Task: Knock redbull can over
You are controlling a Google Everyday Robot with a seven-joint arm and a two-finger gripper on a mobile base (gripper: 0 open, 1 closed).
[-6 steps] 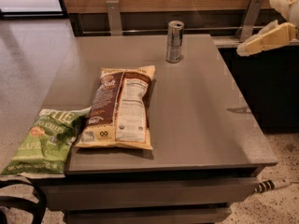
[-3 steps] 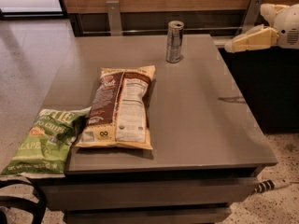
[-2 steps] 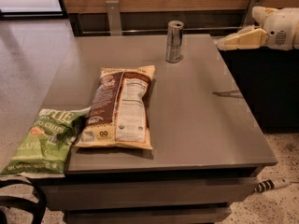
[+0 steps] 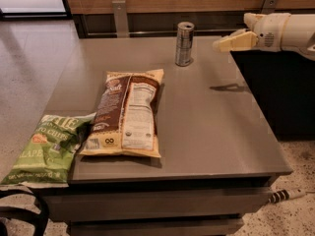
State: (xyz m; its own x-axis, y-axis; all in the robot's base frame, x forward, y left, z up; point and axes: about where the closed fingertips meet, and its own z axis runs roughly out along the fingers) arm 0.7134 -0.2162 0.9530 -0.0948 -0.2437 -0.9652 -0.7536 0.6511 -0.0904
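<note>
Camera view, and here is your redbull can (image 4: 184, 44): slim, tall, silver-grey metal with darker bands around the body and a shiny rimmed top catching the light. It stands upright on the bench (image 4: 211, 132), close to the far edge and a little right of the middle, with bare grey surface all round its base. Count with me: one can, just the one. Two chip bags, both lying flat. The brown and cream bag (image 4: 127, 113) stretches lengthwise down the middle of the bench, its top end near the can but apart from it. The green bag (image 4: 47, 149) sits at the front left corner, hanging partly over the edge, with its right side just at the brown bag's lower left corner. One tool (image 4: 219, 45), cream-coloured, comes in from the right on a white arm (image 4: 285, 31), pointing left toward the can. It hovers above the bench at about the can's upper half, to the right of the can and clear of it, with a visible gap between. You cannot tell from here whether the tool is wide or narrow, and it holds nothing you can see. Its shadow (image 4: 227, 88) falls on the bench near the right edge.
</note>
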